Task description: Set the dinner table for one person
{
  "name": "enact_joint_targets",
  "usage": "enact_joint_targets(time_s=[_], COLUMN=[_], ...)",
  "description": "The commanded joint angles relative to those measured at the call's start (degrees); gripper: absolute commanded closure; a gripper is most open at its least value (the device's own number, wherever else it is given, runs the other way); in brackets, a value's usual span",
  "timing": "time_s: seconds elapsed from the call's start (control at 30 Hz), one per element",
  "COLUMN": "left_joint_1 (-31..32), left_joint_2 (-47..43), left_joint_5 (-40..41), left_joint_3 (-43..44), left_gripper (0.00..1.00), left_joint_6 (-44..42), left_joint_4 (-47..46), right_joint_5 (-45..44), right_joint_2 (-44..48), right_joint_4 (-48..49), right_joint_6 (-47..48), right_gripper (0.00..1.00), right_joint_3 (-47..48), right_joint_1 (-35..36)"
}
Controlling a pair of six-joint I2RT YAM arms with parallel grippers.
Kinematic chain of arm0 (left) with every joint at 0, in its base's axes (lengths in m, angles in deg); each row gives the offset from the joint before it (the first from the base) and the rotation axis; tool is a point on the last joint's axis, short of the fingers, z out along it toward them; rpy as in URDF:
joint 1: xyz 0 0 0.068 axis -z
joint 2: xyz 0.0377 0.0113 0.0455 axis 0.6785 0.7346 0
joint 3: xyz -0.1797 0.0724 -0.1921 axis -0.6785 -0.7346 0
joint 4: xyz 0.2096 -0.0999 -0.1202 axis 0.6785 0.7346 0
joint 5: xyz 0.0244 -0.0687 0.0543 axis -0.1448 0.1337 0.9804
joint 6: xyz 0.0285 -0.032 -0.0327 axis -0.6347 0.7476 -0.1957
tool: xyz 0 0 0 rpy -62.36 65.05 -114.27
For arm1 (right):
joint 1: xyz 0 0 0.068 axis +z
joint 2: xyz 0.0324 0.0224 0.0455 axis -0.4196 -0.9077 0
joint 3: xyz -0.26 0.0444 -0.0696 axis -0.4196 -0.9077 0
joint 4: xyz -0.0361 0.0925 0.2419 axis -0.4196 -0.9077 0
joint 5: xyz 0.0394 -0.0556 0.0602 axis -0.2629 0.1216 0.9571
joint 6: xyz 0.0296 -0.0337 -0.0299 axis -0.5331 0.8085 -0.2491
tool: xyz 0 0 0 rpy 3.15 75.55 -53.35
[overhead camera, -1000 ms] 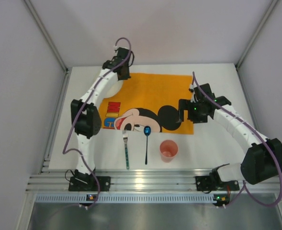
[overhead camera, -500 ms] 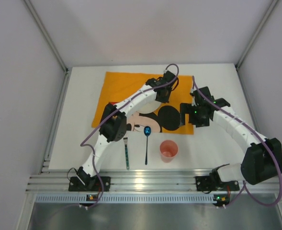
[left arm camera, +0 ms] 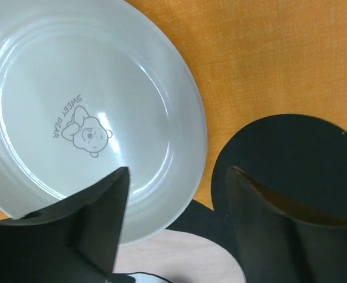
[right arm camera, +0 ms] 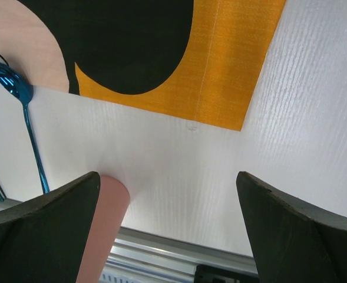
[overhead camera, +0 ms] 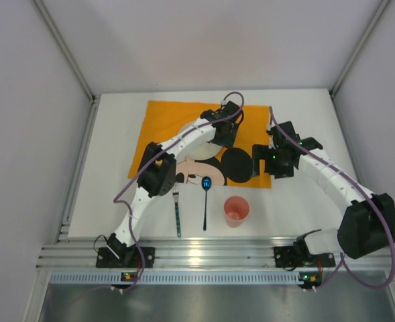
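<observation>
L gripper (left arm camera: 176, 200) is seen parted over pale round bear-print plate (left arm camera: 73, 88); R gripper (right arm camera: 167, 224) is spread wide, nothing gripped, above white counter (right arm camera: 309, 118).

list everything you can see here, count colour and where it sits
dinner table: 1, white, under everything
rail: 1, silver, table's near edge
placemat: 1, orange with cartoon mouse, far middle of table
plate: 1, white, on placemat
fork: 1, green handle, at placemat's near edge
spoon: 1, blue, right of fork
cup: 1, pink, on table right of spoon
left gripper: 1, black, open over plate's rim
right gripper: 1, black, open by placemat's near right corner
</observation>
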Motion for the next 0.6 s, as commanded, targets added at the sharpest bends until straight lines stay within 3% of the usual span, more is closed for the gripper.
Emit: enact_joint_targets(time_s=[0.0,0.03,0.17,0.37,0.57], left_joint_1=[-0.1,-0.1,-0.8,-3.3,-7.4], left_joint_2=[-0.8,-1.5,-4.8,-10.1,-15.8], left_joint_5=[-1.5,-1.6,-3.0,-1.3,2.3], left_joint_3=[0.1,0.1,1.2,-1.2,-9.9], left_gripper=[0.22,0.15,0.09,0.07,0.06], left_joint_6=[0.7,0.9,2.7,3.2,5.4], left_joint_4=[1.0,1.0,0.4,0.3,-0.1], right_joint_5=[-1.0,-1.1,1.5,13.1,13.5], right_joint_2=[2.4,2.8,5.8,13.4,17.5], right_joint_4=[-1.4,-2.5,-4.8,-7.1,-9.2], right_joint_6=[0.3,0.4,2.7,5.4,3.1], right_gripper=[0.0,0.0,0.0,0.0,0.02], right_joint_3=[1.7,2.3,5.9,6.4,2.1], right_joint_1=[0.3,0.4,0.4,1.4,7.7])
